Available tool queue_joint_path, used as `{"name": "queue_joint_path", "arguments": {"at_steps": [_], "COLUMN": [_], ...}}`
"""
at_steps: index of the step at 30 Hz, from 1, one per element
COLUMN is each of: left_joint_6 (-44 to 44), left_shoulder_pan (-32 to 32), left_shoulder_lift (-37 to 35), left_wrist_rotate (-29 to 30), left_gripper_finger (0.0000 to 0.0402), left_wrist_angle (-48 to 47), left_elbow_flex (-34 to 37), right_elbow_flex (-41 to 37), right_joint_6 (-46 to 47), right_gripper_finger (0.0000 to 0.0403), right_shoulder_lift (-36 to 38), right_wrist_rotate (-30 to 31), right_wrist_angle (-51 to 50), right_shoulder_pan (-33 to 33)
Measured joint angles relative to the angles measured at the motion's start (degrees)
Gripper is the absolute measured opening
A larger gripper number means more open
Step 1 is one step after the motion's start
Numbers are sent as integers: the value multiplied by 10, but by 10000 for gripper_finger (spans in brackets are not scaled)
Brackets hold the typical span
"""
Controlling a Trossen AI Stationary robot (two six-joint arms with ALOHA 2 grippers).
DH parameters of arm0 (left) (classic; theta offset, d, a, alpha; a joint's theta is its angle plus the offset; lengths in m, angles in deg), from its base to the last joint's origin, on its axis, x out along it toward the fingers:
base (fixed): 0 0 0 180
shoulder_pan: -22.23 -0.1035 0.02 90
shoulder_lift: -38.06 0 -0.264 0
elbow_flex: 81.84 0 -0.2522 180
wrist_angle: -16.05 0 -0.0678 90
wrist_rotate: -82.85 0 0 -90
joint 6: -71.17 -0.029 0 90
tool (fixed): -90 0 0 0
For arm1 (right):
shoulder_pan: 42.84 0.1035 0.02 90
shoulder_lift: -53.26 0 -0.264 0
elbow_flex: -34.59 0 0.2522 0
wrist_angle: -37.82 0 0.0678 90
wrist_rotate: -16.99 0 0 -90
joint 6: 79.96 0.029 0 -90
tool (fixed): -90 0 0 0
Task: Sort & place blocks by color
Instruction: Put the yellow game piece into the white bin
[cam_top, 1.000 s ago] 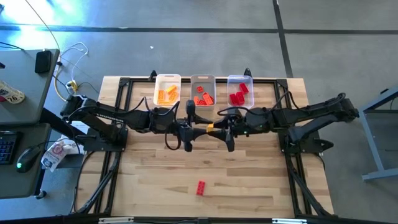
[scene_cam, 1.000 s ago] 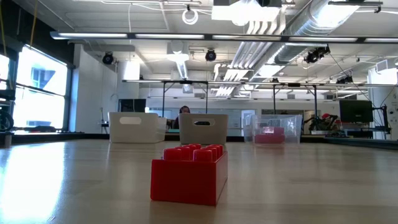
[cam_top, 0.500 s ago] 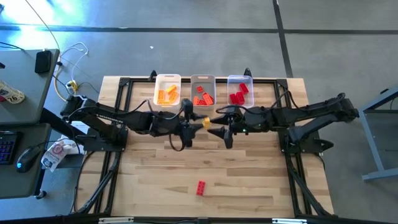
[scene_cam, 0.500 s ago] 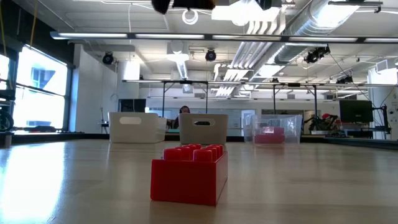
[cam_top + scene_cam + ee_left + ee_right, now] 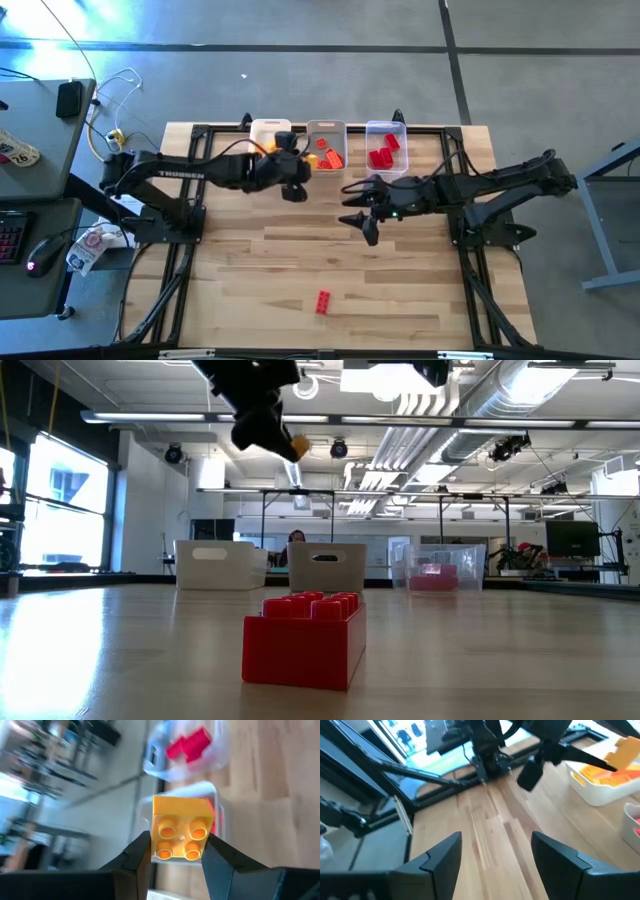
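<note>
My left gripper (image 5: 176, 851) is pinched on a yellow-orange block (image 5: 181, 834), its two dark fingers (image 5: 137, 854) pressed against the block's opposite sides with the four round studs facing the wrist camera; seen from above, that gripper (image 5: 283, 152) hangs over the back of the table (image 5: 400, 290), at the near edge of the white bin (image 5: 262, 129) and partly covering it; in the low view it (image 5: 270, 432) shows high above the tabletop with the yellow-orange block (image 5: 297, 448) poking out at its tip; my right gripper (image 5: 495, 855) is about half open with nothing between its fingers (image 5: 442, 862), and from above it (image 5: 362, 222) hovers near the middle of the table, in front of the grey bin (image 5: 325, 130) and the clear bin (image 5: 386, 130), well apart from my left one; the grey bin holds orange-red blocks (image 5: 326, 153), the clear bin holds red blocks (image 5: 383, 152), and the white bin holds yellow-orange blocks (image 5: 607, 776), which show plainly from my right wrist; one red block (image 5: 322, 302) sits alone on the wood toward the front of the table, well apart from both grippers and from the bins; in the low view this red block (image 5: 303, 639) stands upright, studs up, right in front of the camera, with the three bins lined up behind it.
</note>
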Motion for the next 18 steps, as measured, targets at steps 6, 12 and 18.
{"name": "queue_joint_path", "arguments": {"at_steps": [6, 12, 18], "left_joint_6": [65, 96, 167], "left_shoulder_pan": [-73, -142, -209], "left_shoulder_lift": [0, 0, 13], "left_wrist_rotate": [-78, -81, -118], "left_gripper_finger": [113, 113, 113], "left_wrist_angle": [-59, -90, -125], "left_elbow_flex": [0, 0, 0], "right_elbow_flex": [0, 1, 1], "right_joint_6": [-39, -77, -123], "right_gripper_finger": [225, 225, 225], "right_shoulder_lift": [-3, -30, -72], "right_wrist_rotate": [2, 2, -1], "right_wrist_angle": [-27, -19, -6], "right_shoulder_pan": [4, 13, 23]}}
